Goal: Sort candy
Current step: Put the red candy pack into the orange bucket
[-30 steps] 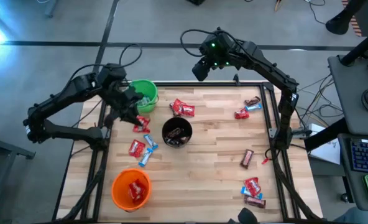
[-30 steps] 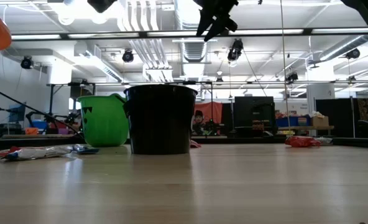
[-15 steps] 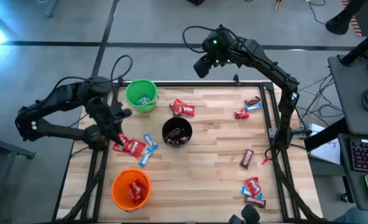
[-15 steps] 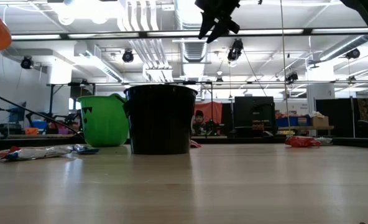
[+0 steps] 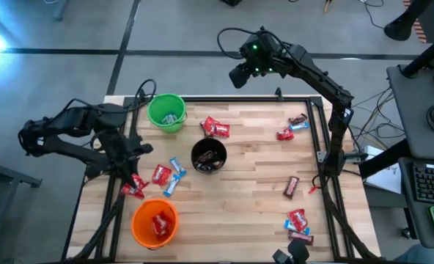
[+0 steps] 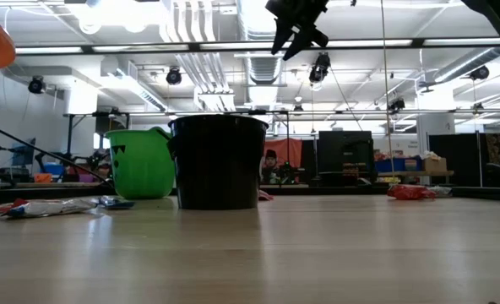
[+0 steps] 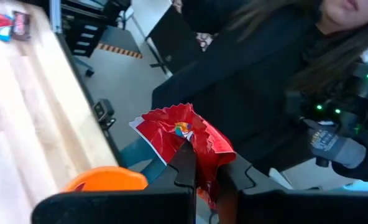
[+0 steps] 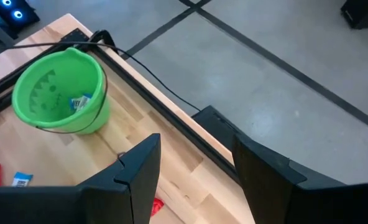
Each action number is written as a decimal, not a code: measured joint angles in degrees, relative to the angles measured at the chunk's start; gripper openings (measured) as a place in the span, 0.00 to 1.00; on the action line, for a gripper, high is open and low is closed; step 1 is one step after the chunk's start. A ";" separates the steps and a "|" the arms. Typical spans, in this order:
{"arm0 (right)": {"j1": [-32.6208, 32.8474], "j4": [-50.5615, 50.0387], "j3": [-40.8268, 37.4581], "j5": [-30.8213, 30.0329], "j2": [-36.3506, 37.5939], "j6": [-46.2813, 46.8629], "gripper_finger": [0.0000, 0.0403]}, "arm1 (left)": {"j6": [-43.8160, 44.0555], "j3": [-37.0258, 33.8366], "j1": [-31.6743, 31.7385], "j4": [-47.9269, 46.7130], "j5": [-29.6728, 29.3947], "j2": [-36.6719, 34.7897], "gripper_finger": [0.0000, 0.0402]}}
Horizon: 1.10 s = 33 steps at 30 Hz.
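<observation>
high view: left gripper pinching a red candy just above orange cup. centre over rim before release. right gripper part open, empty, parked beyond table.

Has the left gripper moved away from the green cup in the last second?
Yes. The left gripper, shut on a red candy, has moved from beside the green cup toward the orange cup.
</observation>
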<state>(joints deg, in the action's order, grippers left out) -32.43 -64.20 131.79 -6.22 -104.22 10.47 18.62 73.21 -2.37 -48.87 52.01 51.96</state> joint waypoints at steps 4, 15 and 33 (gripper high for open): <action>-0.23 0.01 0.00 -0.01 0.00 0.91 0.48 | 3.00 0.00 -4.98 2.37 -2.77 -0.13 0.00; -0.23 0.17 -0.04 -1.38 -0.15 3.09 0.48 | 3.29 0.00 -11.83 3.03 -9.09 0.18 0.00; -0.23 0.15 -0.04 -1.38 -0.15 2.95 0.48 | 5.46 -0.02 -11.81 3.01 -9.67 0.46 0.16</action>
<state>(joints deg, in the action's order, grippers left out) -32.67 -64.05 131.74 -7.60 -104.38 13.42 24.08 73.19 -14.17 -45.87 42.34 52.42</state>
